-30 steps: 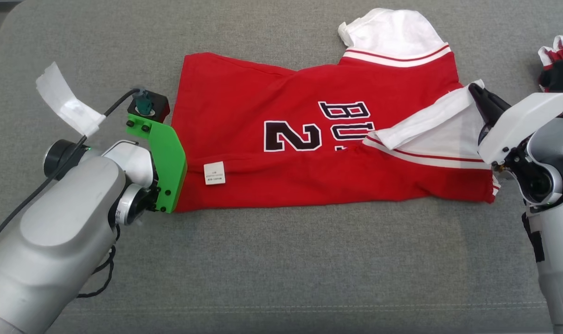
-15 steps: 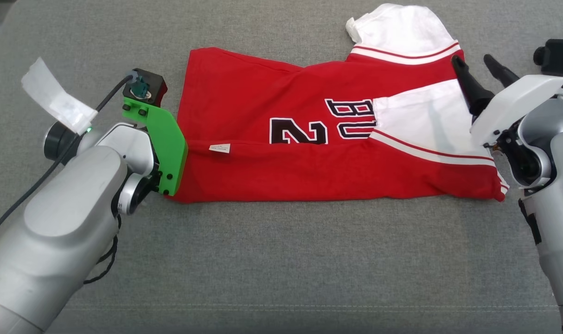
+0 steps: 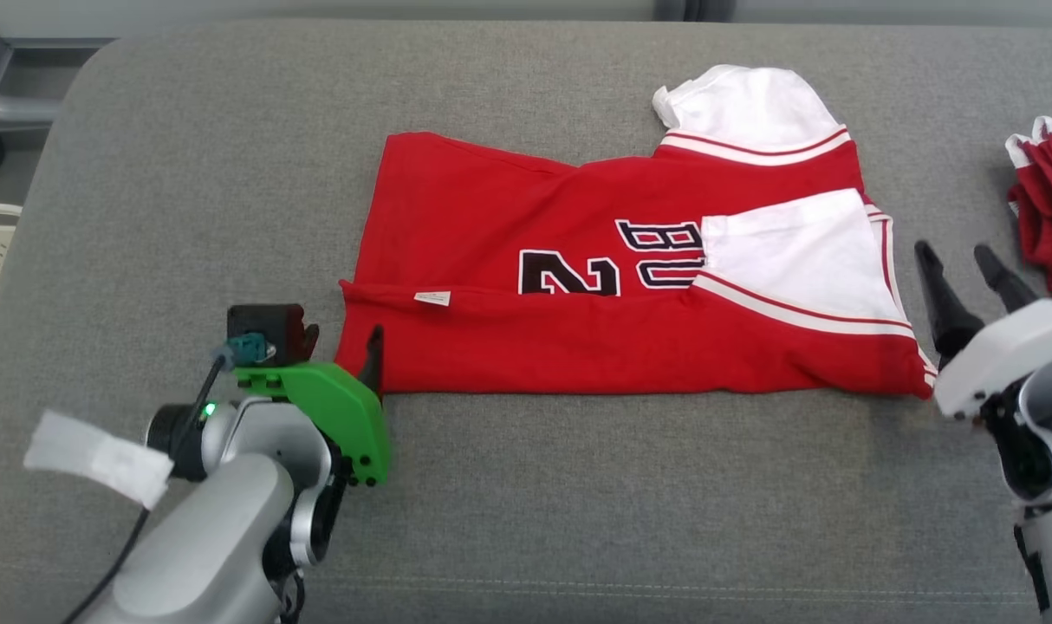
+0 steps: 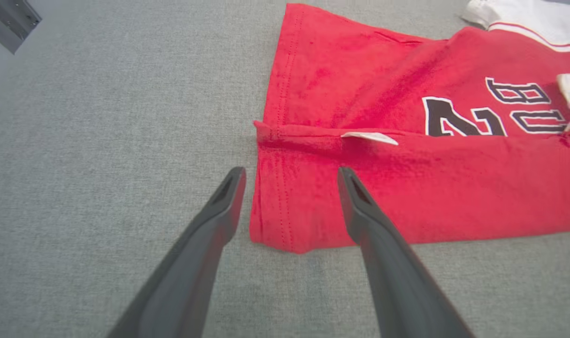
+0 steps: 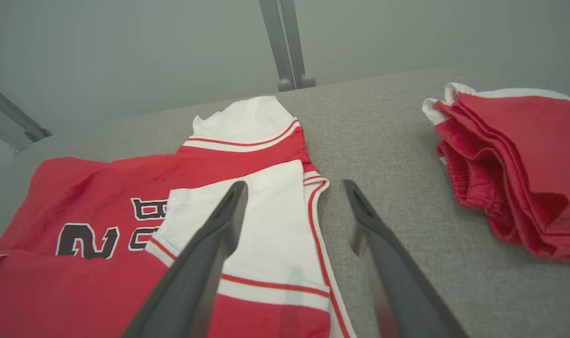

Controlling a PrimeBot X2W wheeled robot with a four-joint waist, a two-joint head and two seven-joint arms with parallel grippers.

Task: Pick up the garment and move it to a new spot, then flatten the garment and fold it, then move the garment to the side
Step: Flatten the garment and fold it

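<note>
Head view: the left gripper [image 3: 344, 347] stands open at the near left corner of the red jersey [image 3: 578, 347]. Only one dark finger shows clearly, as a green bracket [image 3: 335, 407] and the wrist camera cover the rest. The right gripper [image 3: 955, 260] is also spread and empty, just off the jersey's right end. The jersey lies flat across the middle of the grey cushion [image 3: 526, 520]. Its near long side is folded up over the body and one white sleeve [image 3: 795, 260] is laid in over the chest. The far sleeve [image 3: 751, 108] pokes out toward the far edge, not yet folded. I judge the moving and flattening done and the folding about half done, with the far side, a crosswise fold and the shift aside left to do. Fold and sleeve hide part of the print.

Left wrist view: the open fingers straddle the hem corner, but whether they touch the cloth I cannot tell. The small label [image 4: 369, 137] is too small to read.

Right wrist view: one finger lies over the white sleeve and the other over bare cushion. A second red garment [image 5: 515, 169] sits bunched near the right edge, cut off by the frame.
</note>
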